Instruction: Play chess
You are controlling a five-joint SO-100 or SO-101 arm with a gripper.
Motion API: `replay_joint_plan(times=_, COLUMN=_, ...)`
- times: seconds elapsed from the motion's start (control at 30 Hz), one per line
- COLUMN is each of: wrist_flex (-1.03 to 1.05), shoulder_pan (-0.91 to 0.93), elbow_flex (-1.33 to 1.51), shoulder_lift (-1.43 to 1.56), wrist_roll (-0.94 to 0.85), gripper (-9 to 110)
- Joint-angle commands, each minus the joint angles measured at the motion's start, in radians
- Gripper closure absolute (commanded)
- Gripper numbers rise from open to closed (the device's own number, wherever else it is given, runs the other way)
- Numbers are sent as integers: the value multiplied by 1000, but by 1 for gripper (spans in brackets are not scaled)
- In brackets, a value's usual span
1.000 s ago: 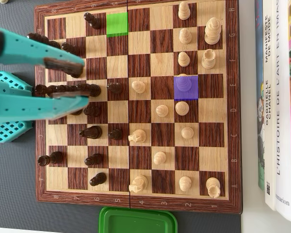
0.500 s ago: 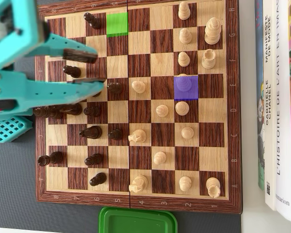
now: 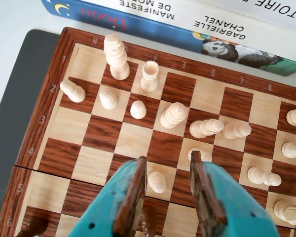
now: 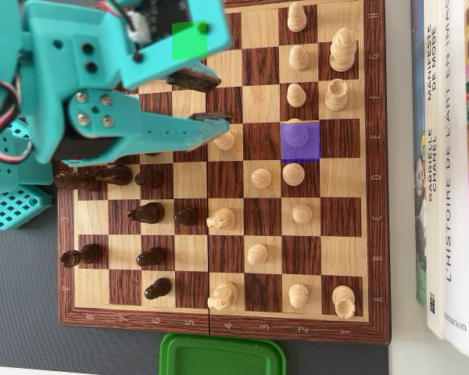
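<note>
A wooden chessboard (image 4: 352, 199) holds white pieces on its right half and dark pieces (image 4: 144, 212) on its left half in the overhead view. My teal gripper (image 4: 221, 99) hangs open and empty over the board's upper middle. In the wrist view the gripper (image 3: 168, 157) has its brown-padded jaws spread, and a white pawn (image 3: 157, 181) stands on a light square between them, untouched. That pawn (image 4: 225, 141) sits just below the lower fingertip in the overhead view. A second white pawn (image 3: 200, 154) peeks from behind the right finger. A purple patch (image 4: 300, 141) covers a square holding a white piece, and a green patch (image 4: 189, 39) lies over the arm.
Books (image 4: 445, 156) lie along the board's right side, and show at the top of the wrist view (image 3: 187, 24). A green lid (image 4: 221, 355) sits below the board. White pieces (image 3: 116, 57) crowd the far ranks. A dark piece (image 3: 148, 222) stands under the left finger.
</note>
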Motion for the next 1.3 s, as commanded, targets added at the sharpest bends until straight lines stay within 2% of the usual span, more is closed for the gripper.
replay_joint_plan(times=0.0, wrist_flex=2, shoulder_pan=6, elbow_flex=-78, shoulder_lift=-51, wrist_roll=-5, gripper=88)
replay_joint_plan(times=0.17, wrist_flex=25, shoulder_pan=21, elbow_flex=-169, shoulder_lift=-186, wrist_roll=-5, gripper=88)
replay_joint_plan(times=0.53, wrist_flex=428, shoulder_pan=115, elbow_flex=-528, shoulder_lift=-396, wrist_roll=-6, gripper=88)
replay_joint_plan(times=1.27, wrist_flex=436, shoulder_pan=25, elbow_flex=-764, shoulder_lift=-653, wrist_roll=-5, gripper=88)
